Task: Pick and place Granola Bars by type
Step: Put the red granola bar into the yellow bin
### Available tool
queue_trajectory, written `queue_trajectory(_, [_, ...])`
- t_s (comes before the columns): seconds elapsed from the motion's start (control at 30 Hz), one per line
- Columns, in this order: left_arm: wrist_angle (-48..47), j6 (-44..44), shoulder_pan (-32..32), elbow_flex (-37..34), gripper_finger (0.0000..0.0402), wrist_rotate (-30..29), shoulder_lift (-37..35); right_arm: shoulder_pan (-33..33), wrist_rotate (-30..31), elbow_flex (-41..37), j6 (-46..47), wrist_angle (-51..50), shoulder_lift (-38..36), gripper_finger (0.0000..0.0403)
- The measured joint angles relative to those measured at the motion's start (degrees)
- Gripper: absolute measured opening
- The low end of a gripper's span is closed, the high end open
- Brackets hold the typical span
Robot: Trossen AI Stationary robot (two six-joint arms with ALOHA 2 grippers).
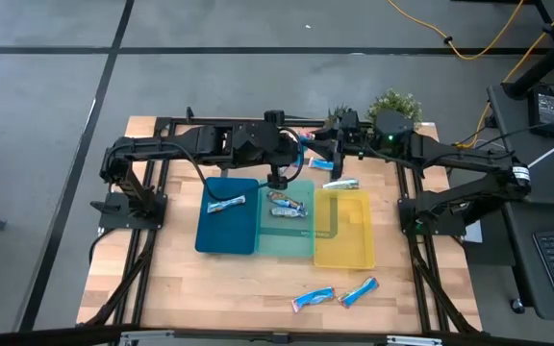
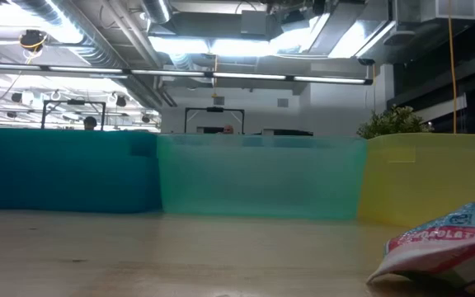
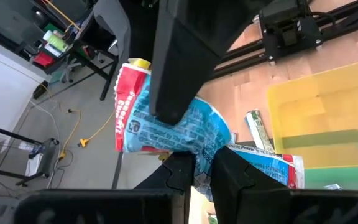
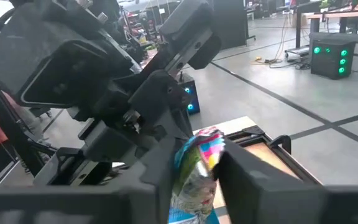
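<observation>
Through the right wrist view, we see our right gripper (image 4: 194, 180) with its two dark fingers (image 4: 253, 177) closed around a crinkled granola bar (image 4: 194, 165), blue and silvery with bright colours at its end. Just beyond it the other arm (image 4: 98, 74) fills the frame. Behind lies grey floor (image 4: 303, 130).

Both arms meet above the table's far edge (wrists facing each other).
</observation>
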Motion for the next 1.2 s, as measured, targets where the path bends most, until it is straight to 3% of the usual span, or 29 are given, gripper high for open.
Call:
queue_trajectory(0.2, [0.3, 0.0, 0.0, 0.0, 0.0031, 0.0, 0.0, 0.0, -0.6, 0.0, -1.4, 0.0, 0.0, 0.0037])
queue_trajectory(0.4, [0.2, -0.1, 0.0, 0.0, 0.0048, -0.1, 0.1, 0.0, -0.9, 0.0, -1.4, 0.0, 0.0, 0.0040])
queue_trajectory(0.67, [-6.5, -4.2, -0.4, 0.1, 0.0151, -1.5, -1.6, 0.1, -1.5, 0.0, -1.6, -0.3, 0.0, 0.0027])
queue_trajectory(0.87, [-13.5, -8.5, -0.4, 0.1, 0.0227, -7.0, -4.0, 0.1, -1.2, 0.0, -2.7, -1.2, -1.7, 0.0032])
queue_trajectory(1.2, [-15.3, -14.7, -0.3, 0.1, 0.0243, -11.0, -5.8, 0.1, -0.4, 0.0, -2.9, -13.3, -14.0, 0.0023])
